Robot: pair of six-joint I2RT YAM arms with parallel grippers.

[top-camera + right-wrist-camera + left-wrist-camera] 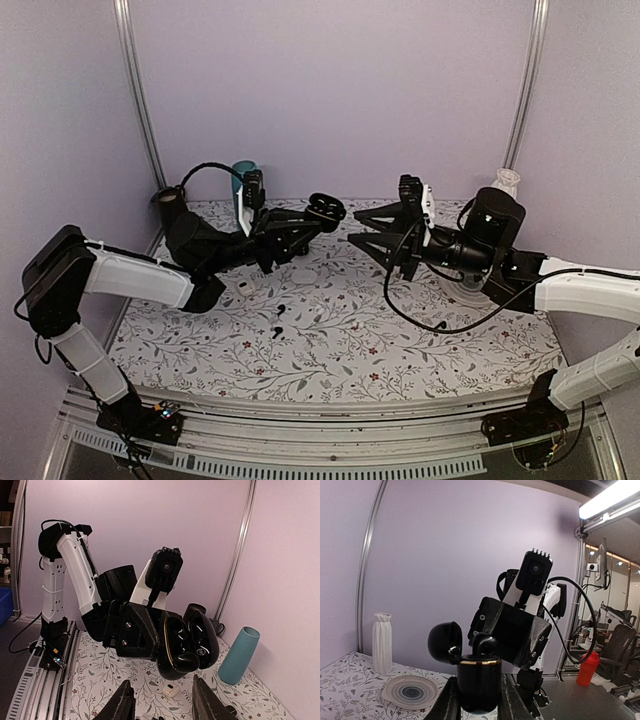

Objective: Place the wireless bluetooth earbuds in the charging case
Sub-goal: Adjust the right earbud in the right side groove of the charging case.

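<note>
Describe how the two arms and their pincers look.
The left arm and right arm share white link shells, black joints and black bases. Each ends in an angular black pincer: the left pincer and the right pincer. A loose black cable loops under the right wrist.

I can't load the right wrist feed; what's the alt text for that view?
The left gripper holds the black charging case in the air, lid open, facing the camera. The right gripper is open and empty, its fingers at the bottom edge. Below lie the floral table and a small white case; a teal vase stands at right.
</note>
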